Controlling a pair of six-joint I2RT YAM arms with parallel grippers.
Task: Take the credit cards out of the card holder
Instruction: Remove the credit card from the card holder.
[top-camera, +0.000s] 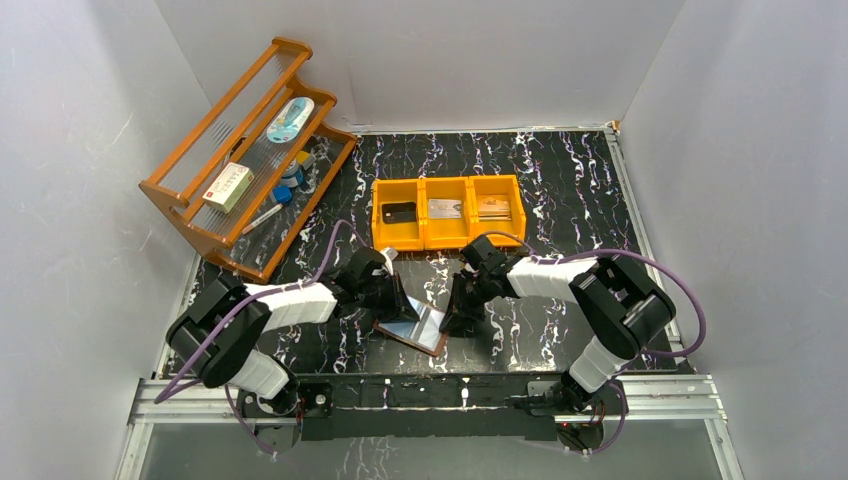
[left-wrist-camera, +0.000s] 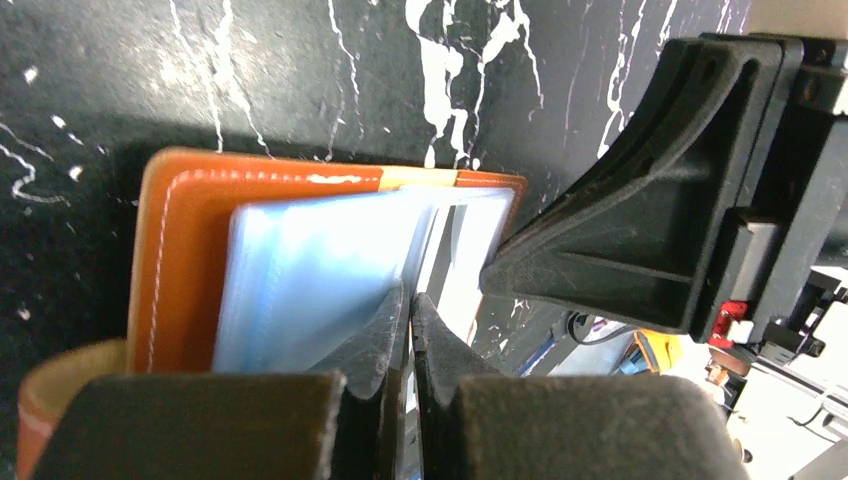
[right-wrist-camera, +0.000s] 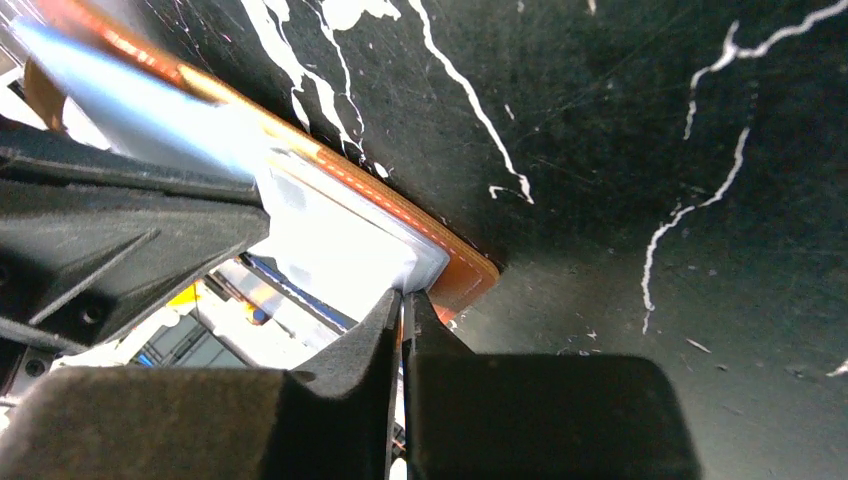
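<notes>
A brown leather folding card holder (top-camera: 412, 330) lies open on the black marbled table (top-camera: 560, 200) between the arms. The left gripper (left-wrist-camera: 408, 297), fingers narrow, pinches one of its pale-blue clear pockets (left-wrist-camera: 300, 270). The right gripper (right-wrist-camera: 405, 295), nearly closed, seems to nip a pocket corner. A black credit card (top-camera: 398, 212), a silvery-grey card (top-camera: 445, 208) and a tan card (top-camera: 493, 207) lie one apiece in the orange plastic three-compartment bin (top-camera: 447, 242).

Top view bright, even; wrist views dim, foreground blurred; card holder (left-wrist-camera: 300, 260) glaring.

I work in a lab cell: plain white walls (top-camera: 70, 150) box my black marbled tabletop (top-camera: 570, 190), aluminium rail (top-camera: 690, 398) along its near edge.
</notes>
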